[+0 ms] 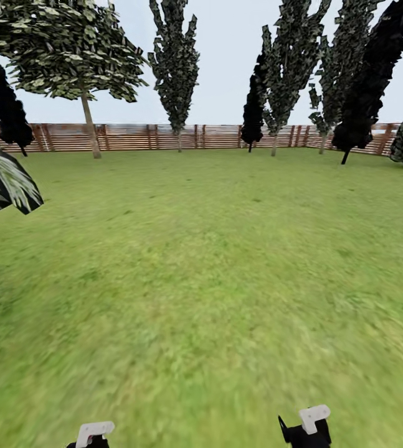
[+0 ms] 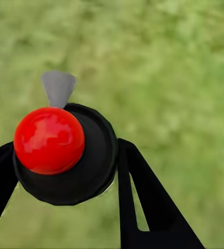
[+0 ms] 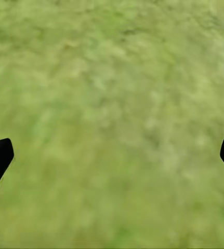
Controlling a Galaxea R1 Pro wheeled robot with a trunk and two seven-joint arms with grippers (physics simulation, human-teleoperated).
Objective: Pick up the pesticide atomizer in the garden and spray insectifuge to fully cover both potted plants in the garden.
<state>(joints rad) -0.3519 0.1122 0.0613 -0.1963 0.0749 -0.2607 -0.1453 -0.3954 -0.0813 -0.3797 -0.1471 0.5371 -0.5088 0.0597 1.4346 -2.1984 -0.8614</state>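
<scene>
Red-capped atomizer [image 2: 57,150] is sitting gripped between the left jaws [image 2: 65,171], nozzle forward, ready for spraying. The right jaws [image 3: 112,161] are hanging spread and empty over lawn [image 1: 201,280]. Beyond, the fence [image 1: 132,137] is bounding the garden.

You have the pesticide atomizer [image 2: 65,155] between the two black fingers [image 2: 148,202] of your left pincer [image 2: 65,171], which is closed on it. It has a round black body, a glossy red ball on top and a grey cone nozzle. Beyond the pincer lies the garden [image 1: 201,261], green lawn up to a wooden fence.
</scene>
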